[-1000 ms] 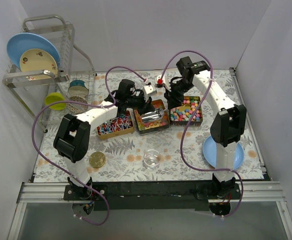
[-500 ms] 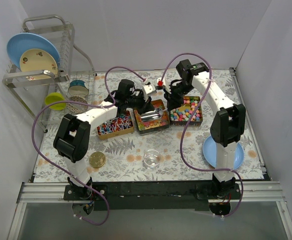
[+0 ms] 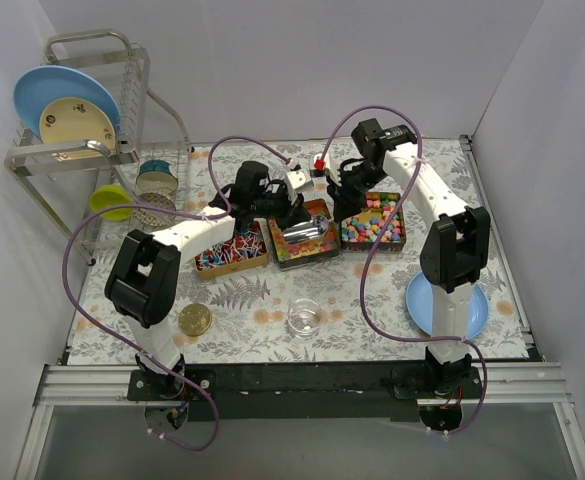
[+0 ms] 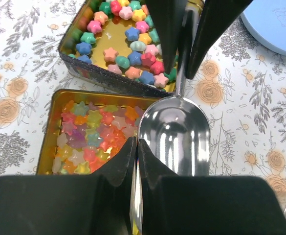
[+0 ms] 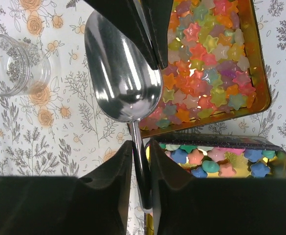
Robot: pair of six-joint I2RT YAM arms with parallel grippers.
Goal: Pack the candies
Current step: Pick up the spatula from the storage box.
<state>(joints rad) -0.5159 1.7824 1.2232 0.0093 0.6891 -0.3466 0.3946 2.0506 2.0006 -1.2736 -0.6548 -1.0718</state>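
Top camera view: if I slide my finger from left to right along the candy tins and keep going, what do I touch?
red, blue and white wrapped candies → orange gummies, with the metal scoop over them → pastel candies → blue plate

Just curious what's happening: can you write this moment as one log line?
left gripper: shut on scoop rim | right gripper: closing on scoop handle | scoop: empty, over gummy tin

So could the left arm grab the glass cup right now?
Probably not yet. The left pincer looks shut on the rim of the scoop, while the right pincer is closing on its handle. The cup stands in the open, but it must let go first.
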